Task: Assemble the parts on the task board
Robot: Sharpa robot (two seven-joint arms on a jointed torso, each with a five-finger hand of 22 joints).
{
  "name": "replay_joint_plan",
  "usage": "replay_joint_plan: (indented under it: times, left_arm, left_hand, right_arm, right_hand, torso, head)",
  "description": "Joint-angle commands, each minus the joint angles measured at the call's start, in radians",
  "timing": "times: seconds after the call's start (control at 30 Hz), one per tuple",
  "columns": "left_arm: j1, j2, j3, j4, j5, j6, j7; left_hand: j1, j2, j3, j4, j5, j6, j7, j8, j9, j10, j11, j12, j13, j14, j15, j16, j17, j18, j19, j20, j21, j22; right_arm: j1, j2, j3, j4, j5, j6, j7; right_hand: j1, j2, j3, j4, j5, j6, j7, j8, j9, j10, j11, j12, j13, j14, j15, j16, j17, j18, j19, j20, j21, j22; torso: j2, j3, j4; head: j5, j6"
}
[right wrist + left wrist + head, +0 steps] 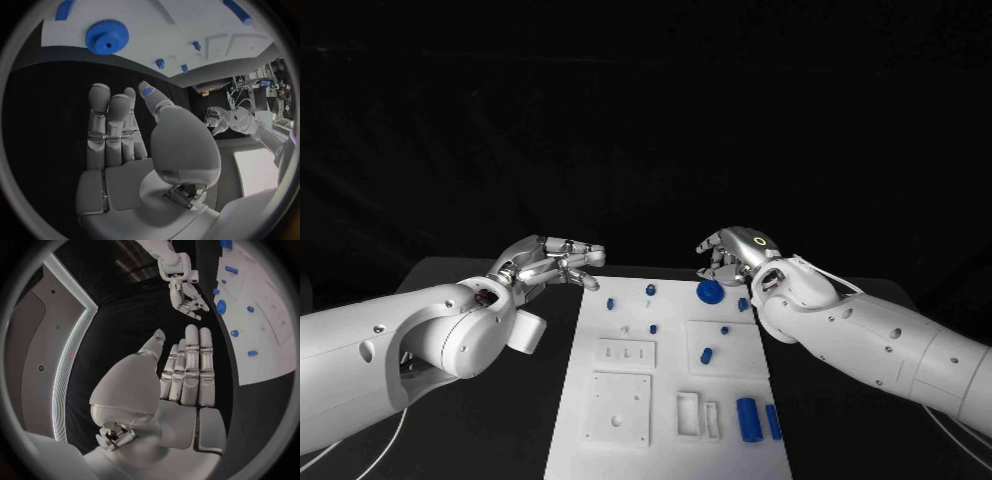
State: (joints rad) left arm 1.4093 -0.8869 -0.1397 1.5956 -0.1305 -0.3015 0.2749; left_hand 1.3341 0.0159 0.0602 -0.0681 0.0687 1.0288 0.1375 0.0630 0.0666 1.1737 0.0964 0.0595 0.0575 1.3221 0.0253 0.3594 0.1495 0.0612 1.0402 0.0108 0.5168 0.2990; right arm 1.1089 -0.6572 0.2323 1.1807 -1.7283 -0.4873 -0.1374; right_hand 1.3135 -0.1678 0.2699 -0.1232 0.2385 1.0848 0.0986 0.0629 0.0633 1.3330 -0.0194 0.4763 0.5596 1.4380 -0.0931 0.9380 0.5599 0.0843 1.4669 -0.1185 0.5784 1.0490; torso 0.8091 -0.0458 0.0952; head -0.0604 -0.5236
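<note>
Both hands, left (554, 262) and right (737, 255), hover empty-fingered beyond the task board's (668, 440) far edge.

Both arms are chunky glossy white shells – rounded segments with small dark screw holes dotted along them. The left hand (557, 262) and right hand (733, 254) are silver metal with segmented fingers, and pale grey pads cover the palms in the wrist views. The right hand has a little glowing ring on its back – yellowish-green. Thin white cables loop under both forearms near the picture's lower corners.
</note>
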Motion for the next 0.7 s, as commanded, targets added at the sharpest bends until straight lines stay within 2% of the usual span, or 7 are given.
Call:
replay_joint_plan:
  times: [0.03, 0.17, 0.23, 0.3, 0.33, 0.5, 0.7]
  left_arm:
    - [0.002, 0.001, 0.001, -0.001, -0.003, 0.016, 0.007]
    - [0.001, 0.002, 0.0, -0.004, -0.003, 0.018, 0.007]
    - [0.001, 0.003, 0.0, -0.005, -0.003, 0.019, 0.007]
    - [0.001, 0.003, 0.0, -0.006, -0.004, 0.02, 0.007]
    - [0.001, 0.003, 0.0, -0.007, -0.004, 0.02, 0.007]
    - [0.001, 0.005, 0.0, -0.009, -0.006, 0.022, 0.007]
    - [0.001, 0.006, 0.0, -0.011, -0.008, 0.023, 0.007]
  left_hand:
    - [-0.005, 0.002, -0.004, -0.004, 0.001, -0.006, 0.001, 0.0, -0.001, -0.007, 0.002, 0.0, 0.002, 0.007, 0.003, -0.005, -0.001, 0.002, 0.005, 0.0, -0.003, -0.001]
    - [-0.005, 0.002, -0.004, -0.004, 0.001, -0.006, 0.001, 0.0, -0.001, -0.007, 0.002, 0.0, 0.002, 0.007, 0.003, -0.005, -0.001, 0.002, 0.005, 0.0, -0.003, -0.001]
    - [-0.005, 0.002, -0.004, -0.004, 0.001, -0.006, 0.001, 0.0, -0.001, -0.007, 0.002, 0.0, 0.002, 0.007, 0.003, -0.005, -0.001, 0.002, 0.005, 0.0, -0.003, -0.001]
    - [-0.005, 0.002, -0.004, -0.004, 0.001, -0.006, 0.001, 0.0, -0.001, -0.007, 0.002, 0.0, 0.002, 0.007, 0.003, -0.005, -0.001, 0.002, 0.005, 0.0, -0.003, -0.001]
    - [-0.005, 0.002, -0.004, -0.004, 0.001, -0.006, 0.001, 0.0, -0.001, -0.007, 0.002, 0.0, 0.002, 0.007, 0.003, -0.005, -0.001, 0.002, 0.005, 0.0, -0.003, -0.001]
    - [-0.005, 0.002, -0.004, -0.004, 0.001, -0.006, 0.001, 0.0, -0.001, -0.007, 0.002, 0.0, 0.002, 0.007, 0.003, -0.005, -0.001, 0.002, 0.005, 0.0, -0.003, -0.001]
    - [-0.005, 0.002, -0.004, -0.004, 0.001, -0.006, 0.001, 0.0, -0.001, -0.007, 0.002, 0.0, 0.002, 0.007, 0.003, -0.005, -0.001, 0.002, 0.005, 0.0, -0.003, -0.001]
  right_arm:
    - [-0.001, -0.01, 0.005, -0.011, 0.076, 0.098, 0.025]
    - [-0.001, -0.015, 0.008, -0.031, 0.088, 0.145, 0.023]
    - [-0.001, -0.014, 0.009, -0.044, 0.09, 0.164, 0.021]
    - [-0.001, -0.011, 0.009, -0.057, 0.091, 0.18, 0.02]
    - [-0.001, -0.009, 0.01, -0.066, 0.092, 0.191, 0.02]
    - [-0.005, 0.002, 0.01, -0.09, 0.08, 0.216, 0.024]
    - [-0.012, 0.013, 0.01, -0.111, 0.071, 0.233, 0.027]
  right_hand:
    - [-0.002, 0.006, -0.028, -0.006, 0.018, -0.013, -0.001, 0.001, 0.001, -0.068, 0.0, 0.169, 0.192, -0.008, 0.003, 0.024, 0.046, -0.008, 0.033, 0.004, 0.075, 0.059]
    - [-0.005, 0.014, -0.077, -0.004, 0.041, -0.033, 0.003, 0.0, 0.0, -0.111, 0.006, 0.293, 0.343, -0.015, 0.008, 0.043, 0.113, -0.003, 0.031, 0.011, 0.15, 0.129]
    - [-0.002, 0.019, -0.1, -0.002, 0.051, -0.04, 0.005, 0.0, 0.0, -0.103, 0.008, 0.358, 0.42, -0.02, 0.011, 0.05, 0.155, -0.001, 0.029, 0.014, 0.189, 0.169]
    - [-0.002, 0.019, -0.108, -0.001, 0.056, -0.043, 0.006, 0.0, 0.0, -0.093, 0.01, 0.381, 0.447, -0.017, 0.012, 0.05, 0.177, 0.0, 0.029, 0.015, 0.203, 0.188]
    - [0.0, 0.021, -0.118, 0.001, 0.058, -0.045, 0.006, -0.001, 0.0, -0.087, 0.011, 0.399, 0.477, -0.013, 0.013, 0.051, 0.223, 0.001, 0.028, 0.017, 0.216, 0.217]
    - [-0.001, 0.021, -0.114, 0.006, 0.063, -0.047, 0.008, 0.0, 0.0, -0.058, 0.015, 0.501, 0.565, -0.004, 0.018, 0.089, 0.321, -0.003, 0.037, 0.023, 0.251, 0.271]
    - [-0.001, 0.019, -0.122, 0.015, 0.069, -0.047, 0.008, -0.001, 0.0, -0.048, 0.015, 0.533, 0.592, 0.002, 0.02, 0.091, 0.356, -0.002, 0.044, 0.024, 0.25, 0.309]
  torso:
    - [0.002, 0.0057, -0.006]
    - [0.002, 0.0043, -0.0035]
    - [0.001, 0.0022, -0.0032]
    - [0.001, 0.0015, -0.0037]
    - [0.002, 0.0014, -0.0036]
    - [0.002, 0.0009, -0.0009]
    - [0.001, -0.0001, -0.0006]
  head:
    - [0.005, 0.0]
    - [0.002, -0.003]
    - [0.0, -0.004]
    - [0.0, -0.004]
    - [0.0, -0.005]
    - [-0.002, -0.009]
    - [-0.002, -0.012]
